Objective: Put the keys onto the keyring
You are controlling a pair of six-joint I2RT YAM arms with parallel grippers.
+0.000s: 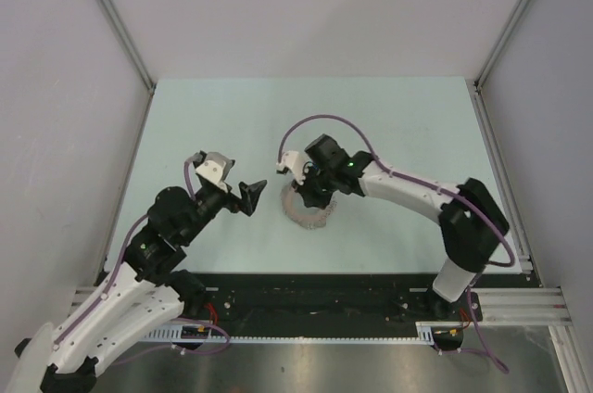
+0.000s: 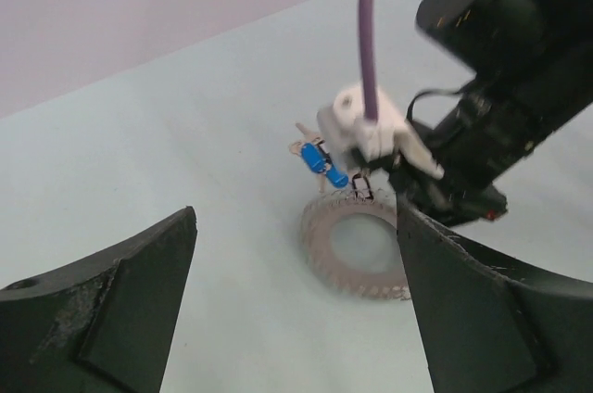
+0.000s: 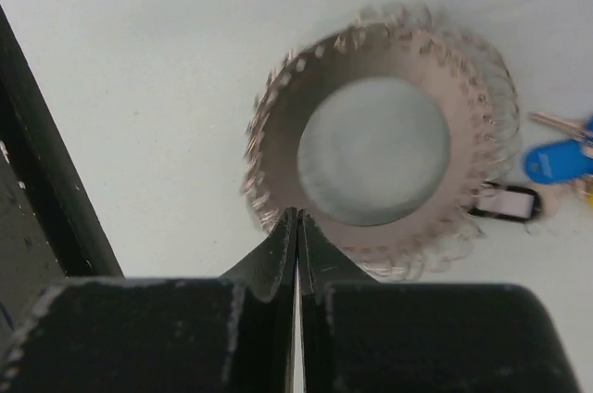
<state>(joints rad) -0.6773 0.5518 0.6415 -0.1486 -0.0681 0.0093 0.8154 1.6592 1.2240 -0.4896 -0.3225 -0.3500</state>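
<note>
The keyring [image 1: 309, 214] is a wide silvery ring with a jagged rim, lying mid-table. My right gripper [image 1: 311, 192] is shut, and its fingertips hover above the ring's near rim [image 3: 371, 52] in the right wrist view, where the gripper [image 3: 297, 217] shows over the ring's edge. The keys [image 3: 556, 159], one blue-headed and one black-rimmed oval [image 3: 505, 200], lie against the ring's far side. They also show in the left wrist view [image 2: 320, 159], beside the ring [image 2: 320, 243]. My left gripper [image 1: 252, 196] is open and empty, just left of the ring [image 2: 296, 212].
The pale green table [image 1: 389, 124] is walled by white panels with metal posts at the back corners. A black rail [image 1: 315, 305] runs along the near edge between the arm bases. The right arm's purple cable [image 2: 371, 31] hangs over the keys.
</note>
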